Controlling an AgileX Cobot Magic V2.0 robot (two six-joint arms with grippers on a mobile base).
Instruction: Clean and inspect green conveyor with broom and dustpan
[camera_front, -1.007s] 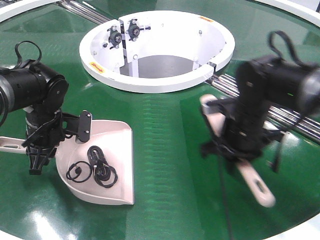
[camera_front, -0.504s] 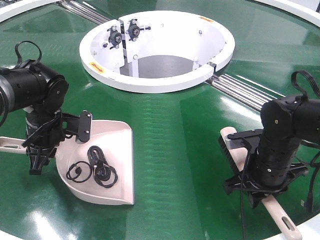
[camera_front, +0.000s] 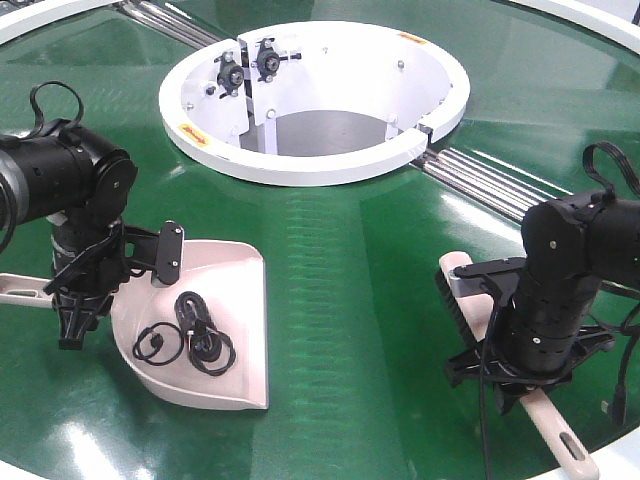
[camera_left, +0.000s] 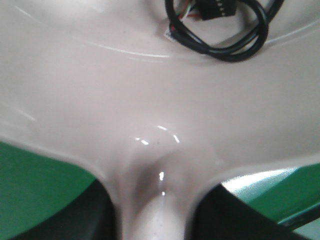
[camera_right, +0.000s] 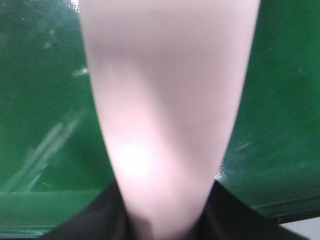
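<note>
- Green conveyor (camera_front: 340, 300) fills the view, glossy and curved round a white ring (camera_front: 300, 165); silver rods (camera_front: 490, 175) cross it at top left and mid right. No loose bits show on the open belt btwn the arms.
- L gripper (camera_front: 75, 315), far left, points down and is clenched on the dustpan (camera_front: 240, 300) handle. Wrist cam shows the handle running back btwn the two dark jaws.
- Dustpan sits just right of that arm, base flat on the belt and wide lip facing right. Prob. held so to catch whatever gets pushed over from the R side.
- Black cable loops (camera_front: 195, 335) lie inside the pan near its rear wall, so some debris is already in.
- R gripper (camera_front: 520, 385), lower right, grasps the broom (camera_front: 555, 435) partway along its handle; wrist cam shows beige plastic wedged btwn the jaws.
- Broom lies at a slant, head up-left near the rods, slotted handle end at the bottom right edge. Dark bristles face left toward the pan, well apart from it, which suits a leftward sweep. Can't tell if bristles touch the belt.
</note>
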